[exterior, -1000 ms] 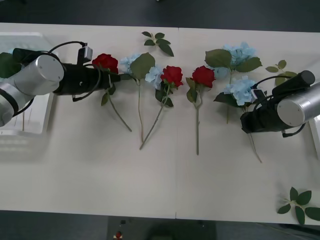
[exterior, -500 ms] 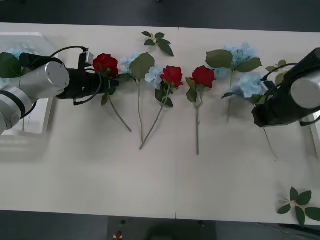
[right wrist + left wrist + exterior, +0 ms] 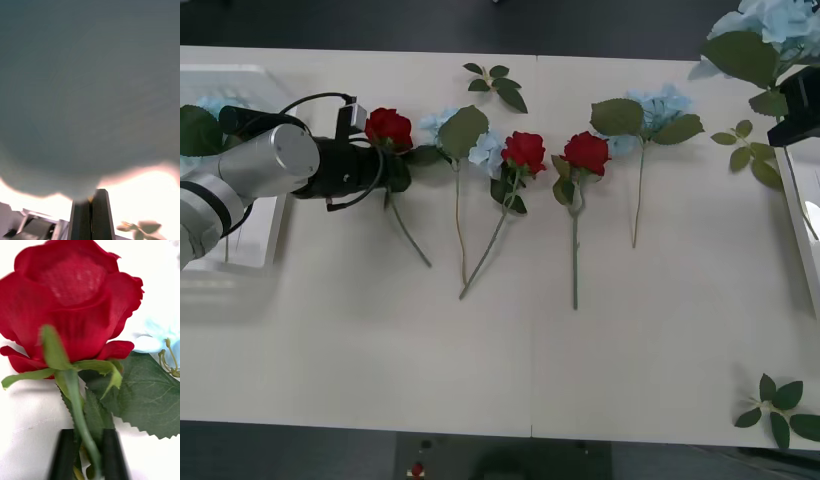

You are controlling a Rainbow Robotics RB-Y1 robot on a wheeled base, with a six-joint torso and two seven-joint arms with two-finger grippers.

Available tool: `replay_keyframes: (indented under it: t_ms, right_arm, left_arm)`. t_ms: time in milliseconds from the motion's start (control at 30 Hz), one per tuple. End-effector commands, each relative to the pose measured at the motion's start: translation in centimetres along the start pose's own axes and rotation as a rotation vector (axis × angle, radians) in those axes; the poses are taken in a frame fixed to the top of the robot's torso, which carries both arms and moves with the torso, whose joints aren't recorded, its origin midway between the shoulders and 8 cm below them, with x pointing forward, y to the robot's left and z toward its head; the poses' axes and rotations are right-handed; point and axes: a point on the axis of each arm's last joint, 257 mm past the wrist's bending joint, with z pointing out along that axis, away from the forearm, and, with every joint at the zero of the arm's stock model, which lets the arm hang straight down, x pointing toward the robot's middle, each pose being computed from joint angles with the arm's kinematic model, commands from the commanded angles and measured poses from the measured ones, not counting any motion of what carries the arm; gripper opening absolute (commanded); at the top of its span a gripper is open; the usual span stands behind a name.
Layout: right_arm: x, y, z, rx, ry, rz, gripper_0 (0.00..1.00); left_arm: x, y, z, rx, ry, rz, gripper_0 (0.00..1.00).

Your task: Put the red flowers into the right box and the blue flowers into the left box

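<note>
Pale worktop (image 3: 510, 360), dark floor beyond its far edge. Three red flowers (image 3: 525, 150) lie in a row mid-worktop among blue flowers (image 3: 658, 105). Left gripper (image 3: 88, 455): black fingers (image 3: 65, 453) closing around leftmost rose's stem. Right gripper (image 3: 90, 215): fingers pressed together, a blue flower (image 3: 770, 25) raised over right box (image 3: 800, 215). Left box (image 3: 240, 250) at left edge.

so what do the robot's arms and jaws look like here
The left arm has a silver cylindrical link, then a black wrist looped with black cable and a small grey module on top. Its gripper has slim black fingers. The right gripper also has flat black fingers.
</note>
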Motion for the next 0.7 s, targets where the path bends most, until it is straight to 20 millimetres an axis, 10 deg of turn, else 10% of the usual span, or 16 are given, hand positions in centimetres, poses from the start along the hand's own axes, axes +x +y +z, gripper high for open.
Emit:
replay_keyframes:
  t_ms: [33, 367, 700]
  right_arm:
    - [-1.3, 4.7, -1.0, -0.109, -0.057, -0.123, 0.0]
    - [-2.7, 14.9, -2.0, -0.471, -0.292, -0.111, 0.0]
    - [-2.0, 19.9, -2.3, -0.578, -0.415, -0.165, 0.0]
  left_arm:
    - [-2.6, -1.3, -0.3, 0.013, -0.037, -0.005, 0.0]
    - [-2.5, -1.2, -0.3, 0.009, -0.033, 0.011, 0.0]
    - [-3.2, -0.8, -2.3, 0.018, 0.011, 0.046, 0.0]
